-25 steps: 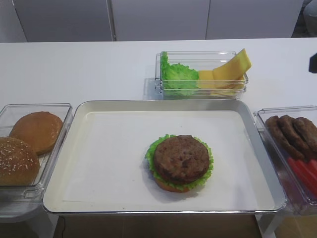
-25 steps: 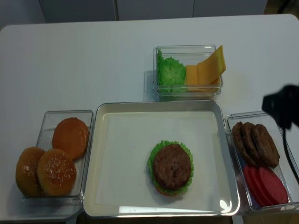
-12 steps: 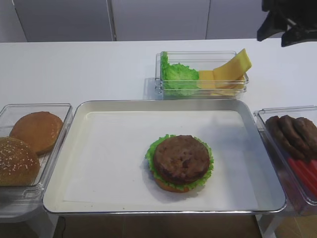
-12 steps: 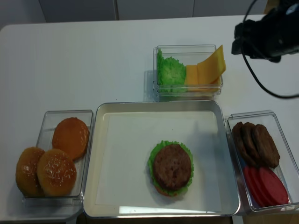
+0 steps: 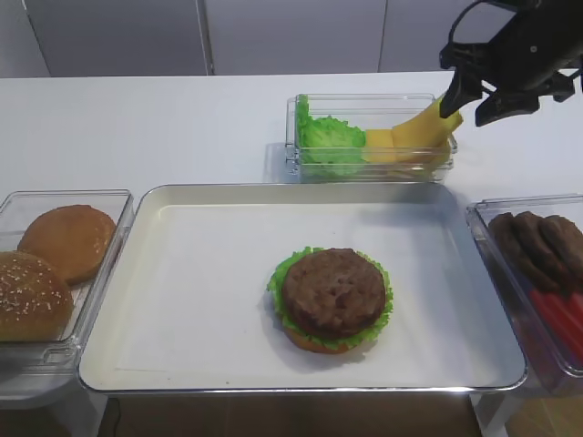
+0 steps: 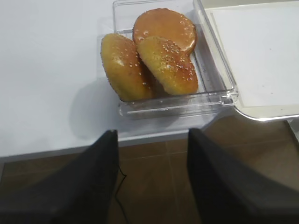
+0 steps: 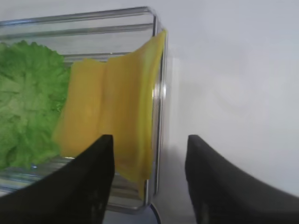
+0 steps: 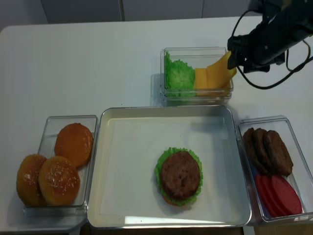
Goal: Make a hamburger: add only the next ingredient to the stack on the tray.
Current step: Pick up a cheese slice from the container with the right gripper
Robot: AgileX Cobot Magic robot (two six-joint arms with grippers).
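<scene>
White table (image 5: 164, 127); tray (image 5: 182, 273) near front edge.

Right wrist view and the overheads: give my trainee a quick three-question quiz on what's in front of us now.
1. True or false: the right gripper is clamped on a cheese slice.
2. What tops the stack on the tray? A) cheese B) brown patty C) sesame bun
3. Fill in: the cheese shares its clear box with green ____.

Key:
1. False. Its jaws stand open, one on each side of the slice's lower edge and the box rim, with nothing gripped.
2. B. The patty sits on lettuce and a bun base.
3. Lettuce, lying left of the cheese in the wrist view.
</scene>
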